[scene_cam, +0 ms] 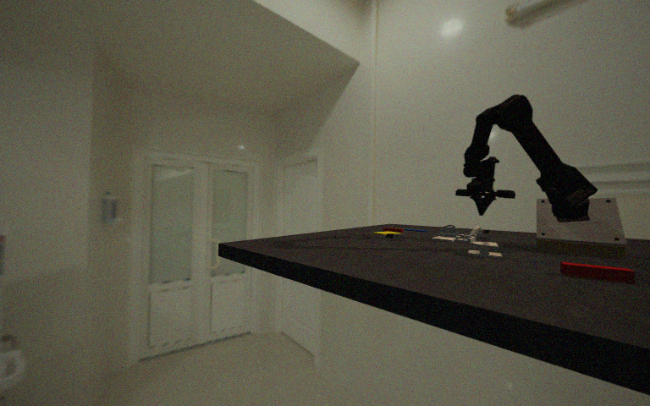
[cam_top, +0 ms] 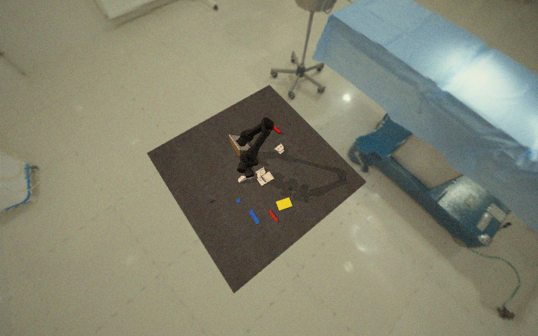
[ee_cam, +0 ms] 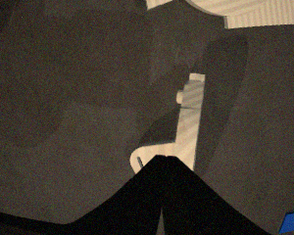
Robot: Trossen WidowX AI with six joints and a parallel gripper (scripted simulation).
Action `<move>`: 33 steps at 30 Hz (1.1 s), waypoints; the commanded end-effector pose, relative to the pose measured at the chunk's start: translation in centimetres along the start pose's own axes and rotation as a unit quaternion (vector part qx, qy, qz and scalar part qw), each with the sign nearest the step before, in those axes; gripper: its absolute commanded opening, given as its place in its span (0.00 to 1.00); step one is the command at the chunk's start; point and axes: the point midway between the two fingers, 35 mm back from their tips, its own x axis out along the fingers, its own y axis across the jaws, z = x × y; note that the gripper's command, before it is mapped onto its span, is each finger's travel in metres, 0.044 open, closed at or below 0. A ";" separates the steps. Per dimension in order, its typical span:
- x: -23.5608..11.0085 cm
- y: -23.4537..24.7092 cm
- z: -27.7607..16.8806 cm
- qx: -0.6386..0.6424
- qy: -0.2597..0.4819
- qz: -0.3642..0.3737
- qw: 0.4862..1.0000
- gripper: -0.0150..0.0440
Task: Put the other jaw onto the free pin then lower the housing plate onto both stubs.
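Observation:
My gripper (cam_top: 249, 174) (scene_cam: 481, 213) (ee_cam: 165, 164) is shut and empty, pointing down above the loose cream jaw (cam_top: 242, 178) (ee_cam: 189, 129). The jaw lies on the dark table top; the fingertips cover its lower end in the wrist view, with a clear height gap in the exterior view. The cream base assembly (cam_top: 267, 178) (ee_cam: 267, 11) is beside the jaw, partly cut off in the wrist view. Its pins and the mounted jaw are too small to tell apart. A small cream plate with dark holes (cam_top: 279, 148), apparently the housing plate, lies apart nearer the arm's elbow.
A yellow block (cam_top: 284, 203), a red bar (cam_top: 273, 215), a long blue block (cam_top: 253, 217) and a small blue block (cam_top: 238, 201) (ee_cam: 292, 222) lie beyond the assembly. Another red bar (cam_top: 277, 129) (scene_cam: 597, 272) lies near the elbow. The arm's base plate (scene_cam: 577, 232) stands behind.

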 end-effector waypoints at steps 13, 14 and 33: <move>1.9 1.0 0.2 -0.025 0.006 0.040 0.999 0.25; 2.1 1.0 0.2 -0.025 0.006 0.040 0.999 0.25; 5.2 1.1 0.2 -0.025 0.005 0.041 0.999 0.25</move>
